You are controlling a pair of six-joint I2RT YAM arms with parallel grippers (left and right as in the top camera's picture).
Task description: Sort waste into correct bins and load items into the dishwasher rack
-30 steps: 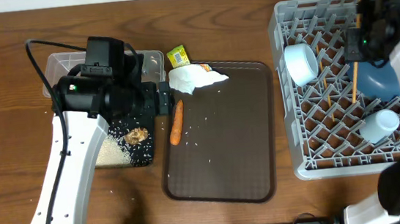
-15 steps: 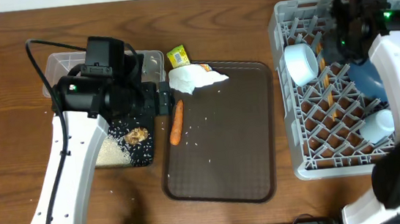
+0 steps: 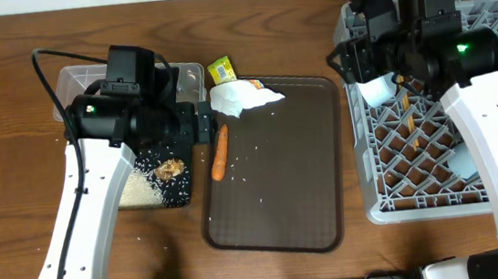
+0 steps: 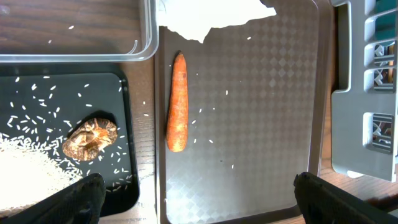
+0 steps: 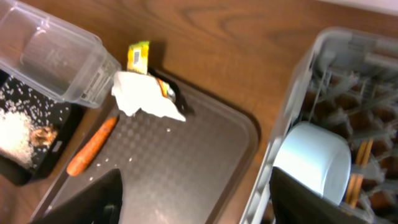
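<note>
Hovering left gripper (image 4: 198, 202): fingers spread wide with nothing between them, hanging over the brown serving tray (image 4: 267, 124).
Carrot (image 4: 177, 102): lies just ahead of those fingertips, nearer the left-hand finger. It lies lengthwise along the serving tray's edge, untouched.
Tissue (image 4: 211, 15): crumpled and white, further ahead past the carrot's tip, at the far end of the serving tray.
Black tray (image 4: 126, 155): sits outside the left-hand finger, just beside the serving tray.
Food scrap (image 4: 90, 138): a brown lump in the black tray, ahead of the left-hand fingertip.
Rice (image 4: 25, 168): a white heap in the black tray beside the scrap, with loose grains scattered around it and a few on the serving tray.
Clear tub (image 4: 146, 31): beyond the black tray, well ahead of the left-hand finger.
Right gripper (image 5: 199, 199): fingers set wide apart, holding nothing, poised over the gap between the serving tray and the dishwasher rack (image 5: 305, 81).
White bowl (image 5: 311, 158): stands on edge in the rack, just ahead of the right-hand finger.
Chopsticks (image 5: 359, 168): propped among the pegs beside the bowl.
Packet (image 5: 138, 56): yellow-green, on the table (image 3: 2, 53) far ahead of the left-hand finger, touching the tissue.
</note>
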